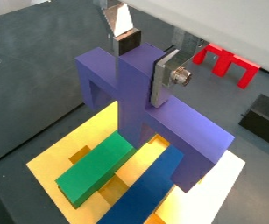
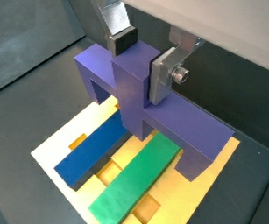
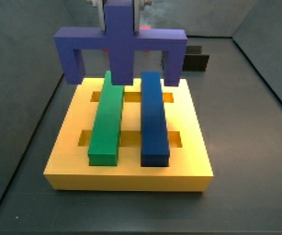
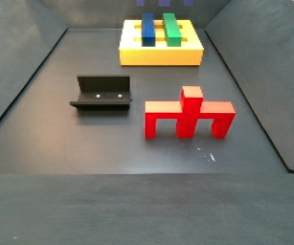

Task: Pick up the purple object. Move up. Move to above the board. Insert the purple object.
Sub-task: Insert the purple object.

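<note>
The pincer (image 1: 145,59) grips the central post of the violet-blue arch-shaped block (image 1: 148,105), holding it just above the thick yellow slotted board (image 3: 130,165). The block's legs straddle a green bar (image 3: 107,119) and a dark-blue bar (image 3: 153,119) lying in the board. To insert well, keep the block level, line both legs over the outer slots, then lower straight down.

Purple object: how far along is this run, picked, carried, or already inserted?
Done: the gripper is shut on the purple object's post, lifted and carried above the board. In hand: it hangs over the green bar and blue bar. Left: lowering and inserting; legs not seated yet.
</note>
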### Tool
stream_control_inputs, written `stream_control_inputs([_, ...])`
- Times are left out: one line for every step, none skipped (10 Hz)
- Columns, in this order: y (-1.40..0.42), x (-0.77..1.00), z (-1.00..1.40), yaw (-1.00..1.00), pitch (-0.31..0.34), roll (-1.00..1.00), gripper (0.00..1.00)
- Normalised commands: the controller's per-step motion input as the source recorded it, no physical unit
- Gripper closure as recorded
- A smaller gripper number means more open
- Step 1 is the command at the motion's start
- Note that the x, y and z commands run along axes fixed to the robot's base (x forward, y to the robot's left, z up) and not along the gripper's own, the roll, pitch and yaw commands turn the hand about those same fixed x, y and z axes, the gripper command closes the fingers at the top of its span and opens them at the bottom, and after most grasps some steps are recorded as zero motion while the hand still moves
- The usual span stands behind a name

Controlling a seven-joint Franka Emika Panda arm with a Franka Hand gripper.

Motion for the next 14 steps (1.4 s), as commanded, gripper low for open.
stream_control_inputs([0.00, 0.00, -0.10, 0.00, -0.041, 0.00, 1.00])
stream_control_inputs([0.00, 0.00, -0.09, 0.00, -0.030, 0.00, 1.00])
stream_control_inputs([0.00, 0.00, -0.07, 0.00, -0.024, 0.00, 1.00])
stream_control_inputs([0.00, 0.00, -0.10, 0.00, -0.044, 0.00, 1.00])
stream_control_inputs([0.00, 0.00, -0.06, 0.00, -0.050, 0.00, 1.00])
stream_control_inputs([0.00, 0.00, -0.07, 0.00, -0.066, -0.01, 1.00])
stream_control_inputs([0.00, 0.00, -0.12, 0.00, -0.073, 0.00, 1.00])
stream_control_inputs([0.00, -0.01, -0.15, 0.00, -0.083, 0.00, 1.00])
stream_control_inputs([-0.01, 0.00, -0.20, 0.00, -0.100, 0.00, 1.00])
stream_control_inputs([-0.01, 0.00, -0.33, 0.00, -0.131, 0.00, 1.00])
stream_control_inputs([0.00, 0.00, -0.24, 0.00, -0.066, -0.01, 1.00])
stream_control_inputs([0.00, 0.00, -0.26, 0.00, -0.090, 0.00, 1.00])
stream_control_inputs([0.00, 0.00, -0.25, 0.00, -0.091, 0.00, 1.00])
stream_control_inputs([-0.01, 0.00, -0.13, 0.00, -0.076, 0.00, 1.00])
